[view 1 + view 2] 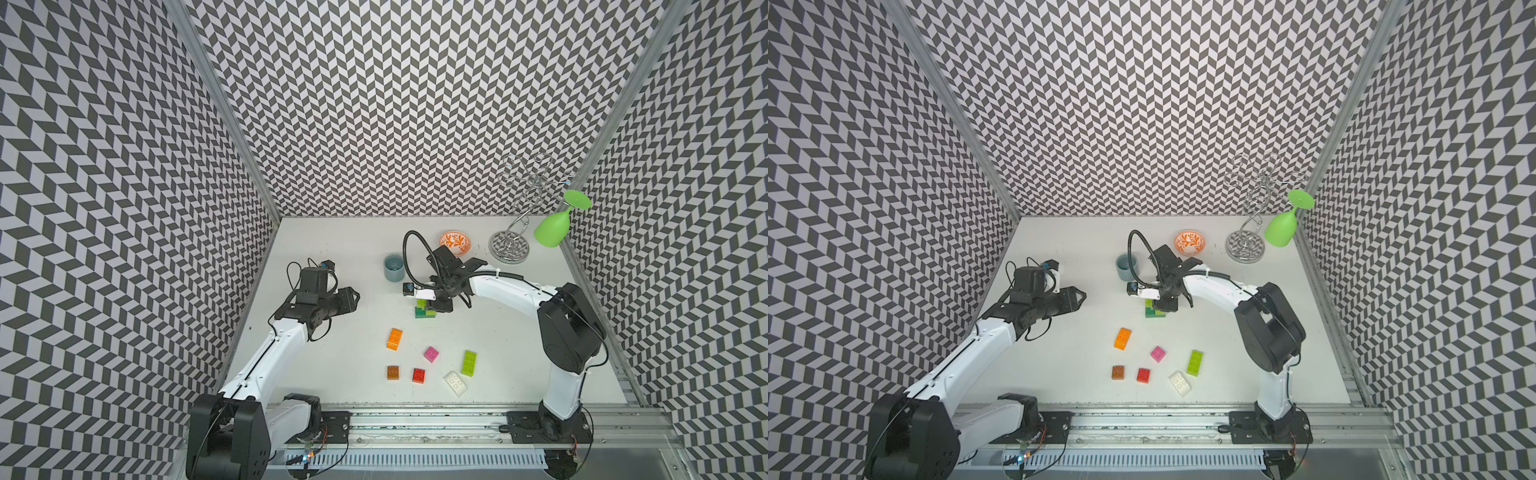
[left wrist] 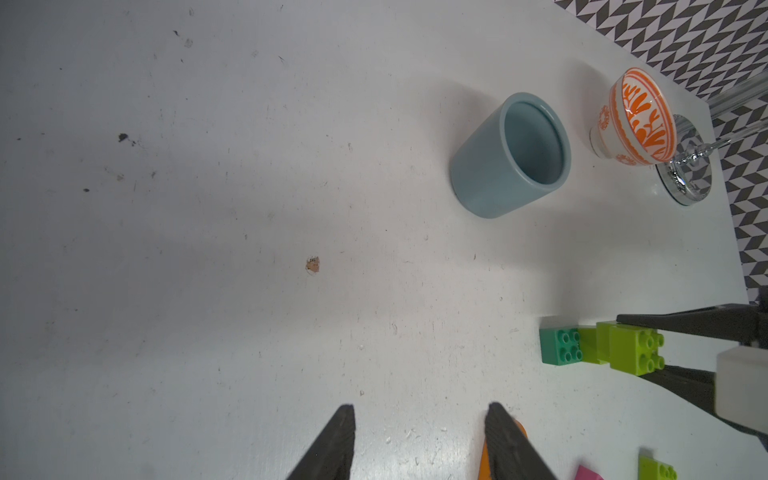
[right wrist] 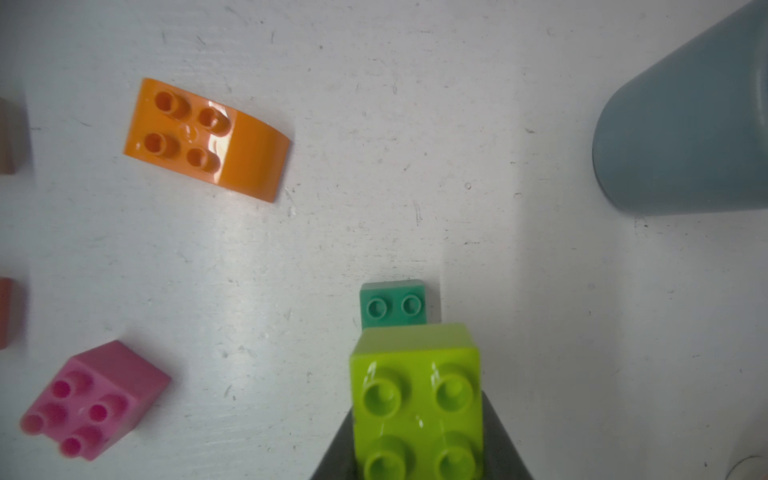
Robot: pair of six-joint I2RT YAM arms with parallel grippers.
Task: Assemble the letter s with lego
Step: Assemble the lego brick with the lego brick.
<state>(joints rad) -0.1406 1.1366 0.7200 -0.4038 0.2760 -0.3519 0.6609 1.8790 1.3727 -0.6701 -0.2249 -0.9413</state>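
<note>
**Status of assembly: early stage.**

A small stepped stack (image 1: 423,312) has been started near the middle of the worktop (image 1: 332,365), close to the grey-blue cup (image 1: 394,267). It is made up of a dark green brick (image 2: 561,347) at the base, a lime green brick (image 2: 590,345) set on it, and an upper lime green brick (image 3: 415,399).

The upper lime green brick is grasped by the right arm's fingers (image 2: 681,321), which are clenched on two opposite sides of it. It appears to be seated on the stack, but whether it has been pressed fully home cannot be told from these views.

The left arm's fingers (image 2: 332,444) are held apart and empty above bare worktop, well to the side of the stack.

Six bricks are left loose on the worktop (none touching another), all on the side of the stack nearer the arm bases:

- orange brick (image 1: 394,338)
- pink brick (image 1: 431,353)
- long lime green brick (image 1: 469,363)
- brown brick (image 1: 393,372)
- red brick (image 1: 418,375)
- white brick (image 1: 454,382)

No S outline can yet be read from the stack. The greater part of the task is judged to remain: the loose bricks are still to be collected and joined.
</note>
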